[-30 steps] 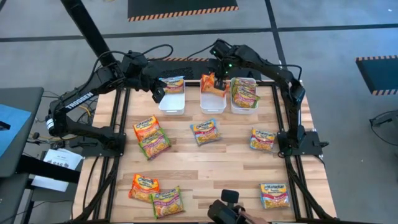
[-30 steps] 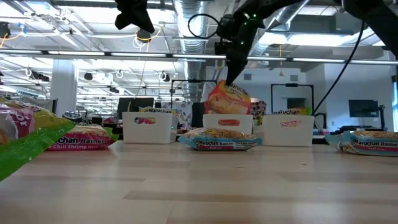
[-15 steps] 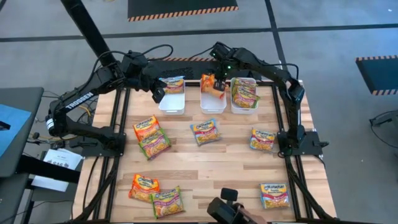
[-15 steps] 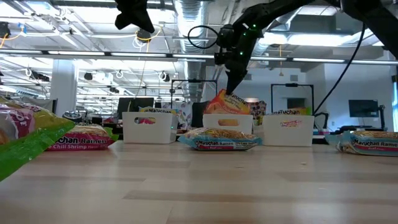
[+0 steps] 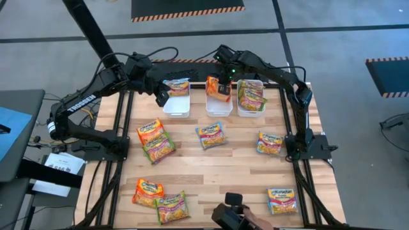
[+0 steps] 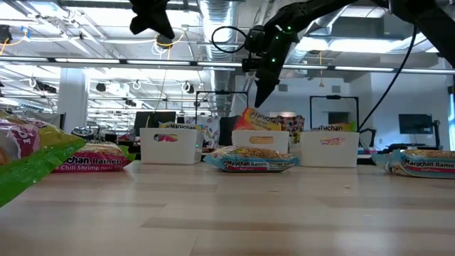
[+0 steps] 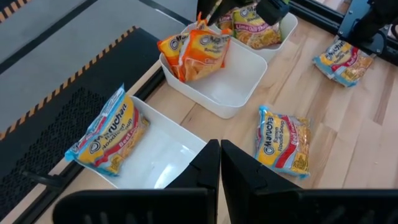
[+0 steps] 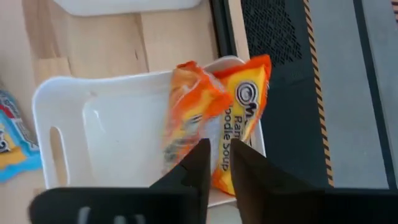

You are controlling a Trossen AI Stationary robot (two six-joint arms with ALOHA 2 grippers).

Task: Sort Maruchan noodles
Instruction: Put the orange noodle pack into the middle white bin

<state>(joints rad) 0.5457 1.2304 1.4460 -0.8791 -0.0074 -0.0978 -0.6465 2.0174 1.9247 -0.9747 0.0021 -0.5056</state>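
High view: the right gripper (image 5: 225, 75) hangs over the middle white bin (image 5: 218, 107), where two orange Maruchan packets (image 5: 217, 89) lean against the far wall. Its fingers stand slightly parted with nothing between them, so the packet looks released. The left gripper (image 5: 162, 97), fingers pressed together, waits over the left bin (image 5: 177, 107), which holds one blue-red packet (image 5: 178, 85). To finish this drop cleanly, I would lift the right gripper straight up so it clears the packets without dragging one out. The left wrist view shows both orange packets tilted upright rather than lying flat, which the overhead picture hides. More packets lie loose on the table (image 5: 223, 166).
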